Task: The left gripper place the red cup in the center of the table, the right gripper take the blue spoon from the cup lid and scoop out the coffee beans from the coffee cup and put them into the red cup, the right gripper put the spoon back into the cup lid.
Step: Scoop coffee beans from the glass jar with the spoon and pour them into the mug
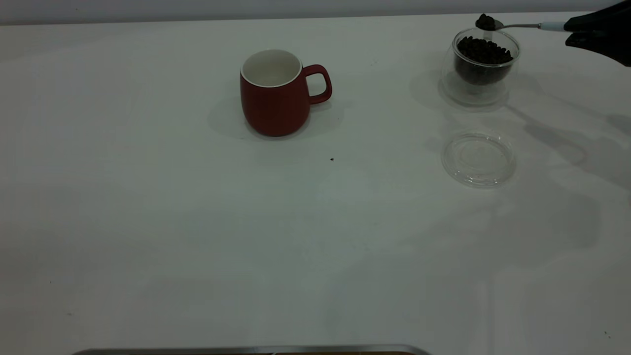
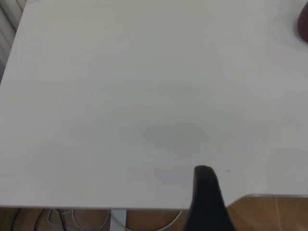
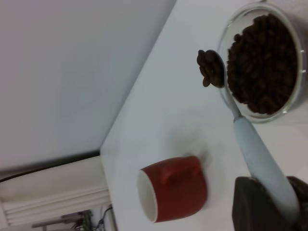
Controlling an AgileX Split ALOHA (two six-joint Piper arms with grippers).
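Observation:
The red cup (image 1: 276, 93) stands upright and empty near the middle of the white table (image 1: 148, 222), handle toward the right arm; it also shows in the right wrist view (image 3: 173, 192). At the far right, the glass coffee cup (image 1: 485, 64) holds a heap of coffee beans (image 1: 483, 52). My right gripper (image 1: 574, 30) is shut on the pale handle of the blue spoon (image 3: 257, 149). The spoon's bowl (image 1: 487, 22) carries a few beans just above the coffee cup's far rim. The clear cup lid (image 1: 478, 159) lies empty in front of the coffee cup. A dark part of my left gripper (image 2: 206, 192) shows over the table's edge, away from the work.
A tiny dark speck (image 1: 332, 159) lies on the table in front of the red cup. A metal rim (image 1: 246, 351) runs along the table's near edge. A wide stretch of bare tabletop separates the red cup from the coffee cup.

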